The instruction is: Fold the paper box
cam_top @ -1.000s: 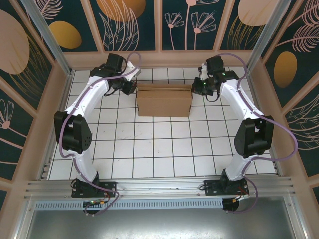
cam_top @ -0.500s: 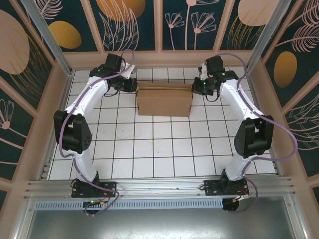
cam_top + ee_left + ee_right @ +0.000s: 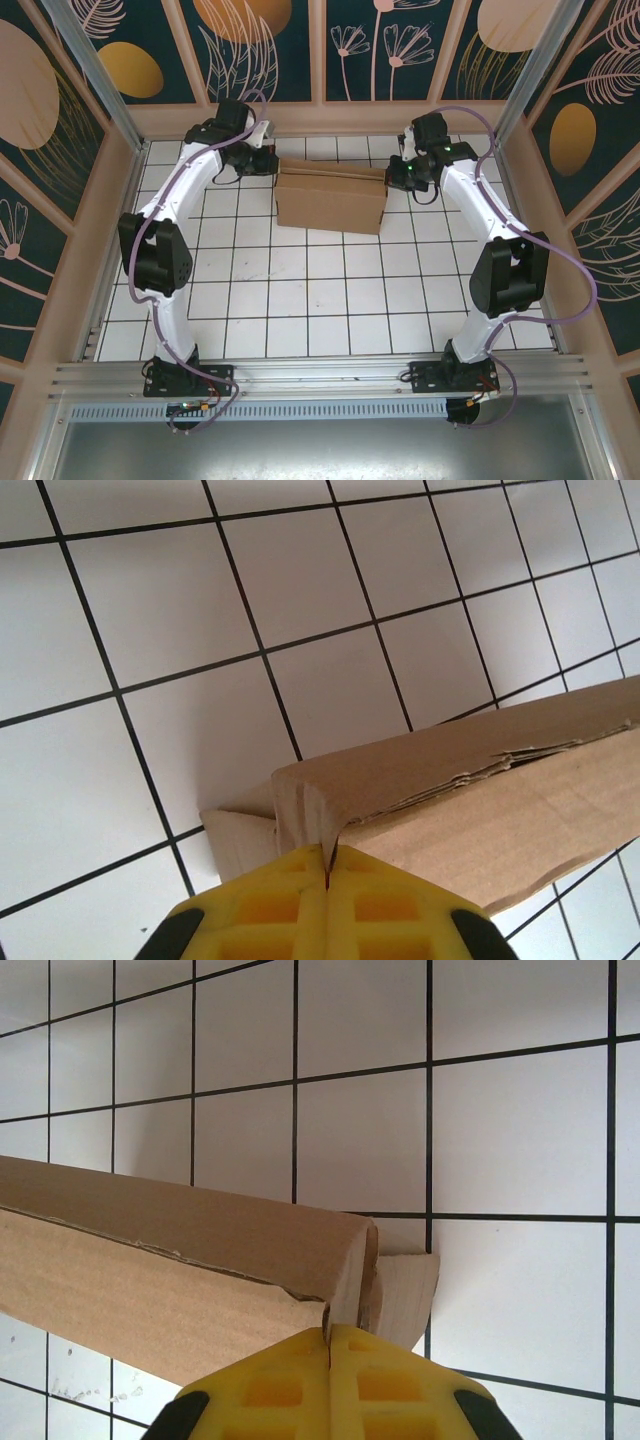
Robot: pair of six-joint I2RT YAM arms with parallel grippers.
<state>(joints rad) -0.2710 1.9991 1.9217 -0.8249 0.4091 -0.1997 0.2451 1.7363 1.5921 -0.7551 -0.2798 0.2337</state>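
Nearly finished: the paper box [image 3: 330,203] stands as a formed carton at the far middle of the tiled table [image 3: 300,300]. The left gripper [image 3: 266,162] and right gripper [image 3: 393,178], both pressed together, nose its ends (small flaps jut out, likely untucked).

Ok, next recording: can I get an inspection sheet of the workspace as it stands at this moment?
Surface: white tiled table with black grid lines and faint scuffs.
Job's things: paper box, brown cardboard, folded up, at the far middle.
Clutter: nothing seen.
Grippers: left gripper, jaws shut, tips at the box's left end; right gripper, jaws shut, tips at its right end.
Cables: purple cables along both arms, none across the box.
Surroundings: dark floral panels in wooden frames; metal rail at the near edge.
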